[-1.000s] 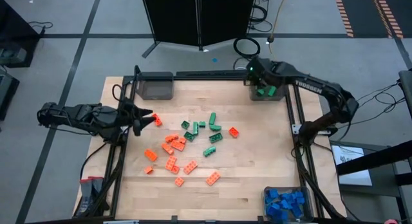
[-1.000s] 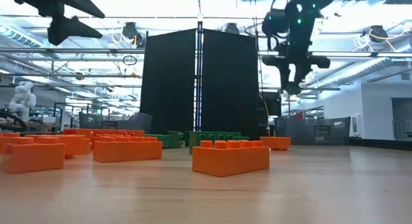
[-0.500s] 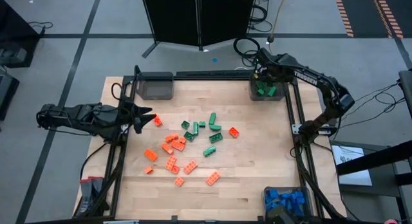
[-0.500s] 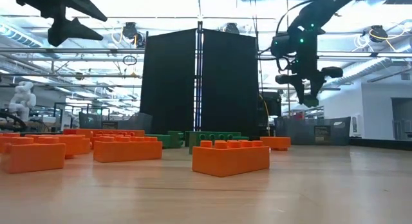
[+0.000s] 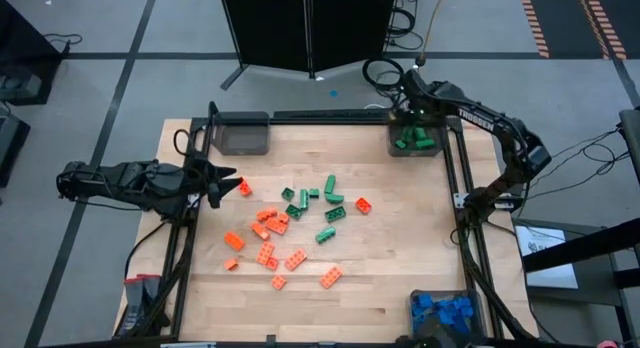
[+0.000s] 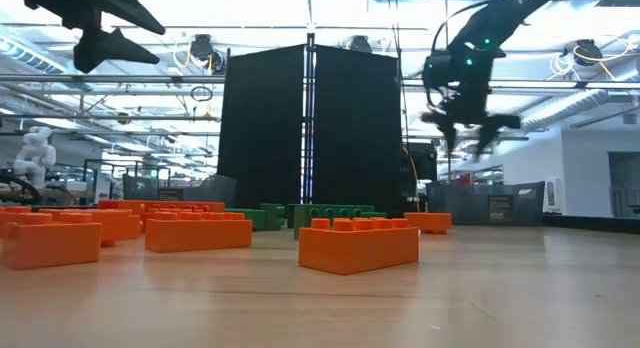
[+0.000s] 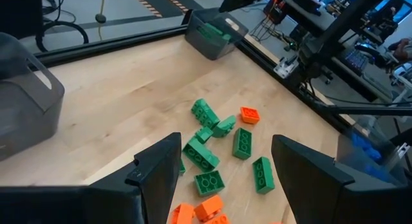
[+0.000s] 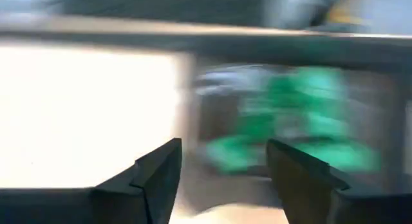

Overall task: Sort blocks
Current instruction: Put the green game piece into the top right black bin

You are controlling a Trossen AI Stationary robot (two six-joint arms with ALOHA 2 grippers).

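1. Two grippers show in the high view. At left of frame the left gripper point(image 5: 222, 185) hovers at the bench point(image 5: 400, 278) edge, jaws spread wide, holding nothing.
2. Just right of it lies the nearest orange brick point(image 5: 244, 188); the left arm is plainly nearer the loose blocks point(image 5: 290, 228), but it is still while the right arm moves, so the next pick likely falls to the right.
3. The scattered bricks at centre frame are small, studded, glossy plastic, orange and green, long axes pointing every way.
4. At upper right the right gripper point(image 5: 413, 100) hangs above the grey bin point(image 5: 392, 148) of green bricks point(image 5: 412, 140), jaws apart and empty.
5. Blue bricks point(image 5: 444, 313) fill a bin at lower right.
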